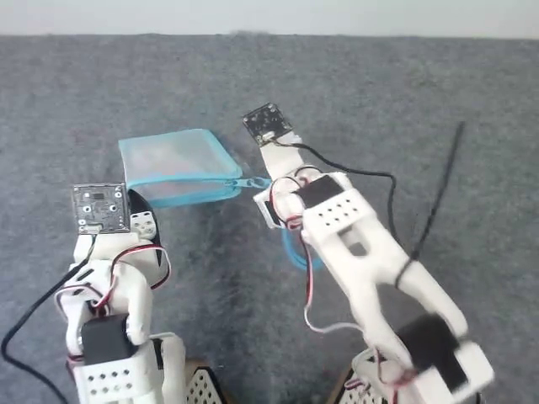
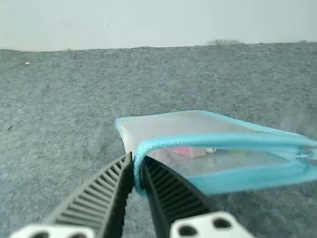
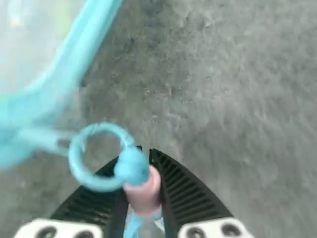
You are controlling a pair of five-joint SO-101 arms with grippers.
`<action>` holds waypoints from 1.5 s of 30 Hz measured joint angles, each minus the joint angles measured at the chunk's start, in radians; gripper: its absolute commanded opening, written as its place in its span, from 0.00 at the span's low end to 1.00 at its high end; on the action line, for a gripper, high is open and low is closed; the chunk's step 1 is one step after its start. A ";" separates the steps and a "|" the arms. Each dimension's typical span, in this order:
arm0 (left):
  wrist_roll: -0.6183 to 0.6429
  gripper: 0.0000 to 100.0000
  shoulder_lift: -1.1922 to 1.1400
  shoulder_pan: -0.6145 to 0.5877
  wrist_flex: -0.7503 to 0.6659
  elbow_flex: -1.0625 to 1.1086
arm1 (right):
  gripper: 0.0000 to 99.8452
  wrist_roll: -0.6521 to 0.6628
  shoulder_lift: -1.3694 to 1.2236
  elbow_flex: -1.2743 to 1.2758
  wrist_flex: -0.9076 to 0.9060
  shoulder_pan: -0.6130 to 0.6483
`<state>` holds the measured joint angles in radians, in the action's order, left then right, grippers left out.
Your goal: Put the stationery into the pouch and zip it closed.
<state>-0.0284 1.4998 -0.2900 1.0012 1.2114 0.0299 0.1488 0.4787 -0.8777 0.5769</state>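
A translucent pouch (image 1: 173, 164) with a light blue zip edge lies on the grey carpet; something pink (image 2: 182, 150) shows through its wall. My left gripper (image 2: 135, 166) is shut on the blue edge at the pouch's near corner (image 1: 135, 200). At the pouch's other end, my right gripper (image 3: 143, 154) is shut on the pink and blue zipper pull (image 3: 137, 179), which hangs from a blue ring (image 3: 95, 156). In the high view the right gripper (image 1: 268, 187) sits just beside the zip's end (image 1: 251, 181).
A blue cord loop (image 1: 295, 248) lies on the carpet under the right arm. A black cable (image 1: 442, 189) runs across the carpet to the right. A pale wall edge (image 1: 269, 17) bounds the carpet at the back.
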 measured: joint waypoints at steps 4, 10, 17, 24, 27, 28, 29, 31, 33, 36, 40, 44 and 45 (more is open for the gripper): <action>0.000 0.01 0.002 0.003 0.000 0.008 | 0.01 0.000 0.209 0.041 -0.106 0.000; -0.017 0.01 0.003 0.098 0.000 0.046 | 0.01 0.094 0.609 0.184 -0.141 0.000; -0.046 0.01 0.009 0.255 0.000 0.091 | 0.01 0.158 0.864 0.212 -0.204 0.115; -0.048 0.01 0.009 0.304 0.000 0.094 | 0.01 0.175 0.872 0.212 -0.210 0.224; -0.048 0.01 0.011 0.333 -0.002 0.112 | 0.01 0.206 0.872 0.213 -0.218 0.292; -0.048 0.01 0.011 0.345 -0.002 0.115 | 0.01 0.210 0.872 0.213 -0.218 0.315; -0.051 0.01 0.011 0.361 -0.003 0.118 | 0.01 0.215 0.873 0.209 -0.221 0.339; -0.054 0.01 0.000 0.373 -0.009 0.120 | 0.01 0.244 0.875 0.196 -0.224 0.390; -0.054 0.01 0.000 0.377 -0.009 0.120 | 0.01 0.267 0.873 0.184 -0.226 0.436; -0.055 0.01 0.000 0.377 -0.012 0.120 | 0.01 0.278 0.872 0.166 -0.249 0.480; -0.055 0.01 -0.037 0.379 -0.041 0.120 | 0.01 0.285 0.807 0.164 -0.288 0.450; -0.044 0.01 -0.084 0.330 -0.077 0.120 | 0.13 0.381 0.758 0.164 -0.396 0.477; -0.041 0.01 -0.092 0.311 -0.080 0.120 | 0.19 0.404 0.756 0.164 -0.433 0.493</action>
<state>-0.0698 1.4078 0.0215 0.9214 1.3311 0.4335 0.9053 0.6429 -1.3103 1.0694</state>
